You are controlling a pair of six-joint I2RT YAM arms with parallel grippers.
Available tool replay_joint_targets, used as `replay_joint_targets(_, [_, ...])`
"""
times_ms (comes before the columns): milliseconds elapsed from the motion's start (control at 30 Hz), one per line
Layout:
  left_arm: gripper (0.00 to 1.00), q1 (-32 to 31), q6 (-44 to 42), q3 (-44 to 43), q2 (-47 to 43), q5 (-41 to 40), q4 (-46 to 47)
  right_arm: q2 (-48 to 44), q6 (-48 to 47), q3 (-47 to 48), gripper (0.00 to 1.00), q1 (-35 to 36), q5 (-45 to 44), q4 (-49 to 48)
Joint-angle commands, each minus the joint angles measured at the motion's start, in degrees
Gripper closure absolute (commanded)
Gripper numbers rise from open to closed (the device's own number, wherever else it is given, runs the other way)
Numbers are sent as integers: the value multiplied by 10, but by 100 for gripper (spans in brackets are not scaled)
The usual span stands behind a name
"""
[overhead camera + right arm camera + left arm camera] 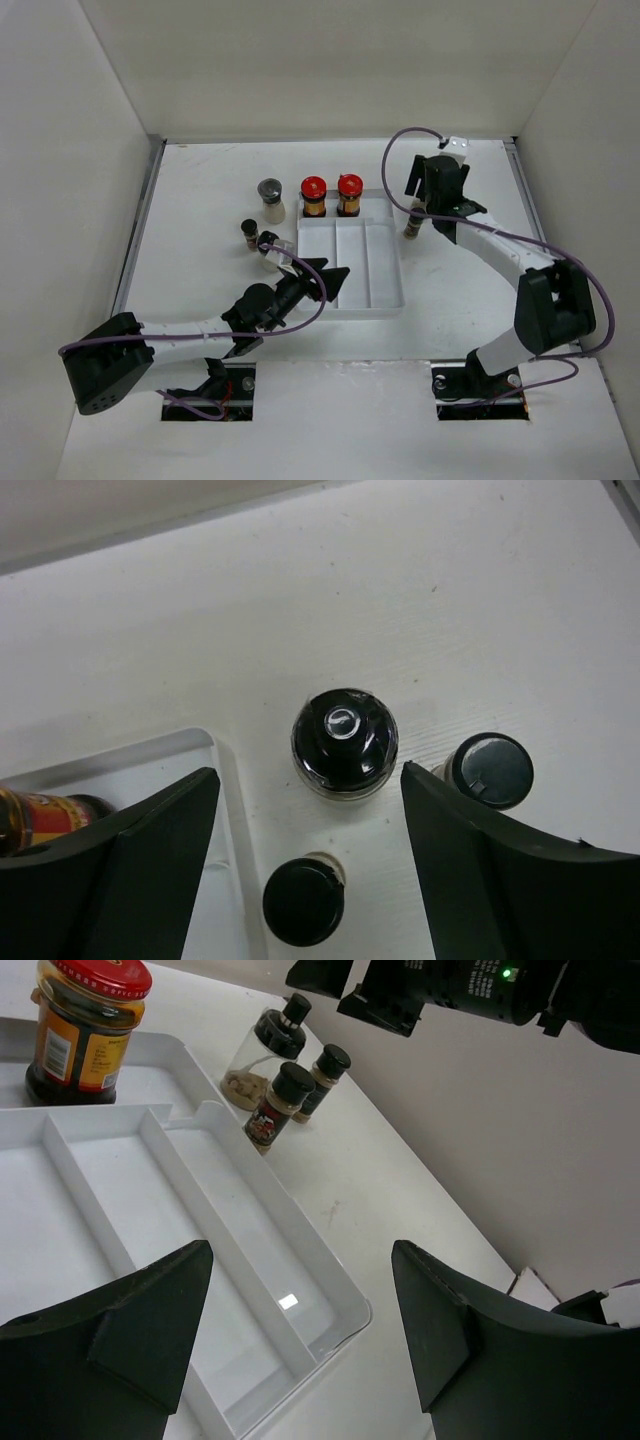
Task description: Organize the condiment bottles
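Right wrist, frame centre: right pincer (307,777) wide open, empty, above bottle (344,742); likely light, rigid, slick, so grip below cap.

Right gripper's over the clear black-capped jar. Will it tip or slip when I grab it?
Probably light: the jar looks mostly empty, just some beige filling at the bottom. Its smooth clear wall may be slippery. The wide base should resist tipping, but the slim bottle close beside it could get knocked.
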State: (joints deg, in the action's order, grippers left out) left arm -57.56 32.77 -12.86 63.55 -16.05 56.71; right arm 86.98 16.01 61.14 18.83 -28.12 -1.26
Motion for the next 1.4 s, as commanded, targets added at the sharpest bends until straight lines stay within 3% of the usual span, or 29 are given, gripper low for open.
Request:
replay_joint_targets(0, [29, -5, -3, -7, -6, 1, 31, 27, -18, 27, 18, -12, 8, 12])
replay_joint_targets(400, [29, -4, -3, -8, 3, 0, 32, 104, -19, 72, 18, -47, 46, 8])
replay_joint_targets(733, [29, -2, -2, -8, 4, 1, 36, 135, -14, 89, 29, -46, 57, 5])
replay_joint_targets(900, [29, 0, 0, -7, 6, 1, 36, 121, -14, 91, 44, -45, 44, -3])
replay_joint_targets(1200, [29, 0, -1, -7, 6, 1, 36, 13, -29, 69, 49, -15, 20, -69])
replay_joint_targets(1367, [29, 1, 1, -8, 10, 1, 36, 11, -17, 78, 50, 31, 27, -76])
